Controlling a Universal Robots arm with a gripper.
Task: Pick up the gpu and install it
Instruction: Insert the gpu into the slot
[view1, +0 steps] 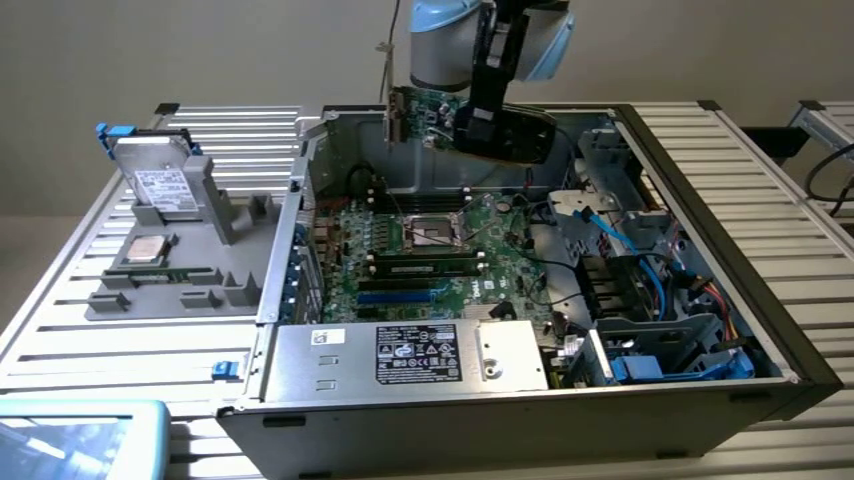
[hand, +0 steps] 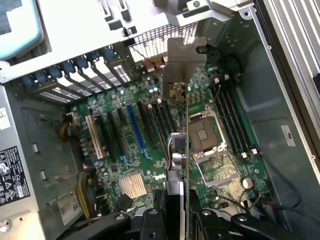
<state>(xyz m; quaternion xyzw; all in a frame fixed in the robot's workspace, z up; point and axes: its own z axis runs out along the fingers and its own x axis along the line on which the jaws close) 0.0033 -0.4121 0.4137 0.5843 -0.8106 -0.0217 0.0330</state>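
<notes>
my jaws grip the gpu (hand: 177, 145) upright above the motherboard (hand: 112, 170); i'd keep it square and level, edge over what seems the blue slot (hand: 136, 127)

Exterior oblique, wrist overhead; shared motherboard (view1: 501, 245)

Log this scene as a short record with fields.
gripper: shut on the gpu
gpu: hanging over the motherboard, in no slot
case: open, motherboard facing up
hard drive: standing in the tray at the exterior view's left
</notes>
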